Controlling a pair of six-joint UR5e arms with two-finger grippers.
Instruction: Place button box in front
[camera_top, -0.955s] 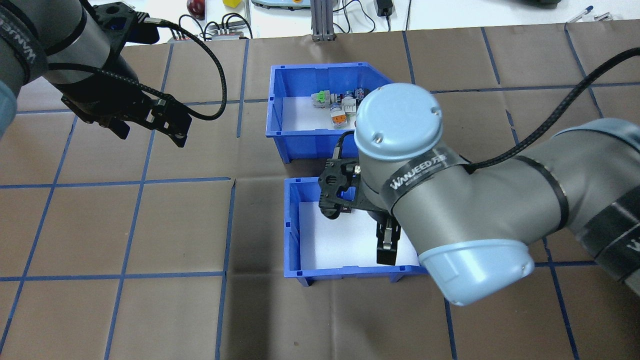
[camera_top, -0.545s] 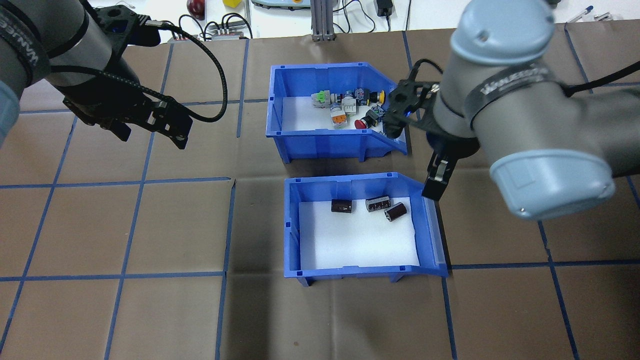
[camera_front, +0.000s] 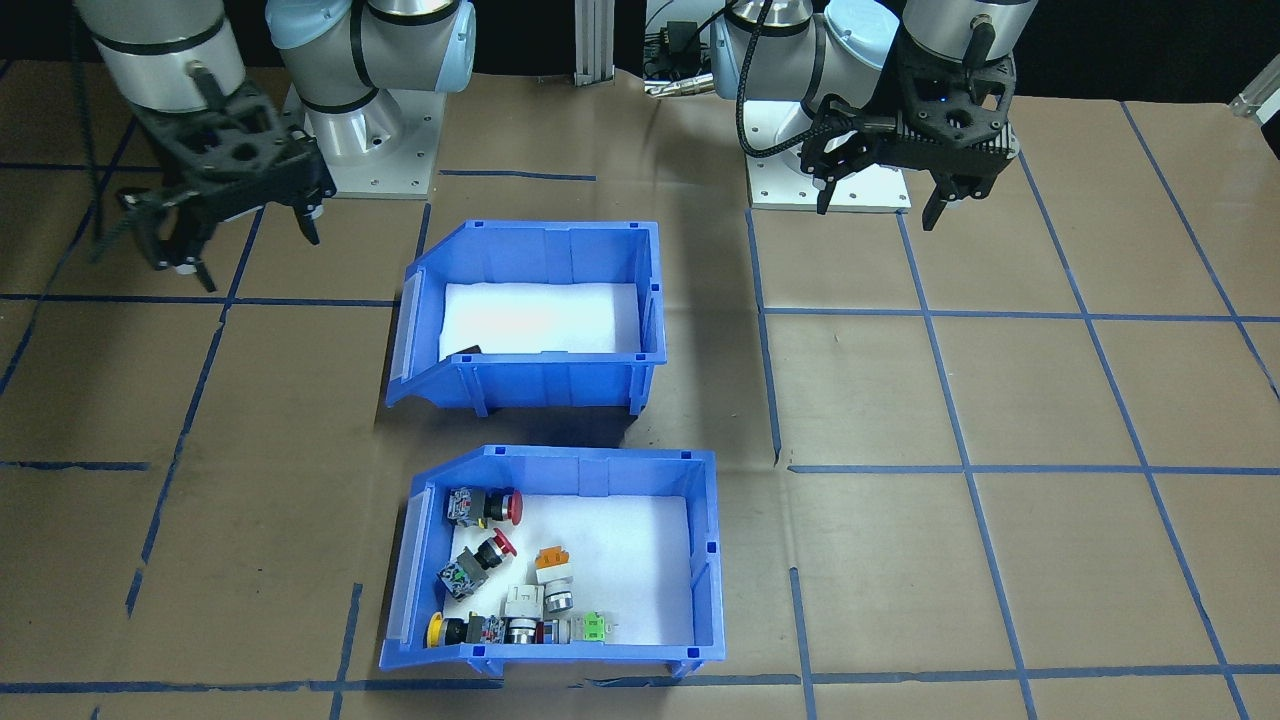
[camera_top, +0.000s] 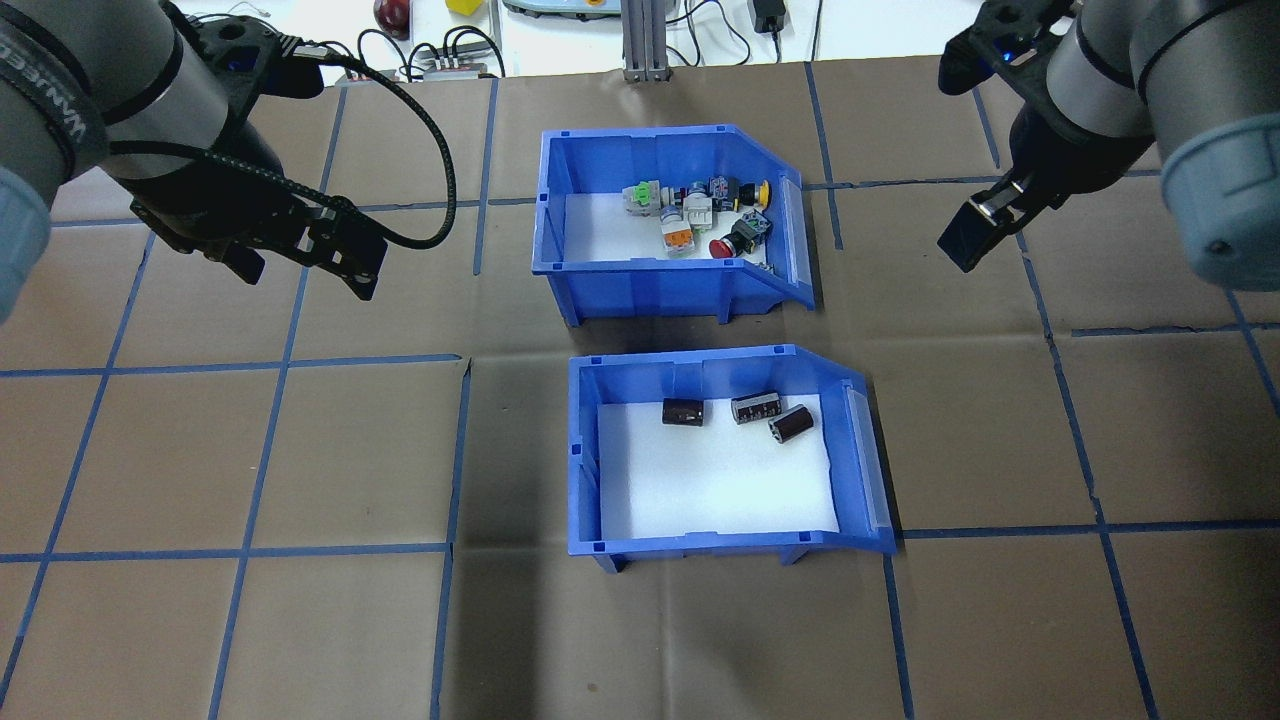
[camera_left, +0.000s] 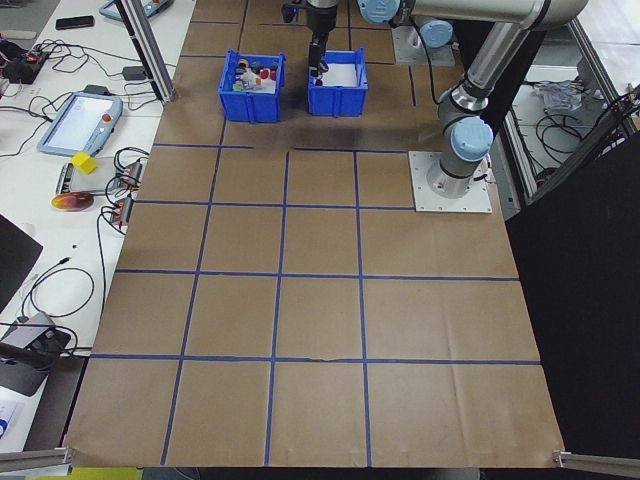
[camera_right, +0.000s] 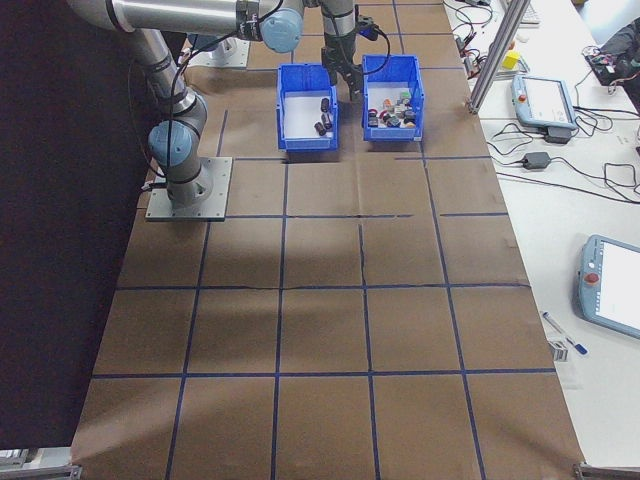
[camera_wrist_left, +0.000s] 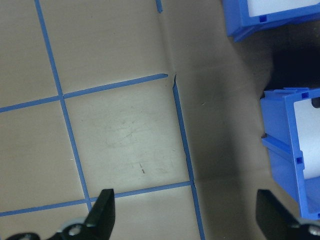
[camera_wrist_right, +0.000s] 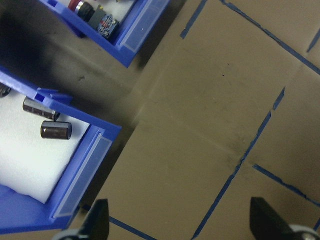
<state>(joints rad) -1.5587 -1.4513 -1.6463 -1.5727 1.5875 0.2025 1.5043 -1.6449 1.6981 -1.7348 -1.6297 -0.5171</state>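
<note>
Worktop (camera_top: 300, 450): button box (camera_top: 640, 275) on far side from robot, just beyond capacitor bin (camera_top: 590, 450), apart; long axis across, open front toward robot's right. Left gripper (camera_top: 300, 250) and right gripper (camera_front: 235, 235) both spread, empty, raised.

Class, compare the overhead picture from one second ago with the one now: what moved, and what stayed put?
The right end effector moved from low over the bin of dark cylinders up and away toward the robot's right; it now hangs open and empty over bare table. Nothing was grasped or released. The button box, the cylinder bin and the left end effector stayed where they were.
</note>
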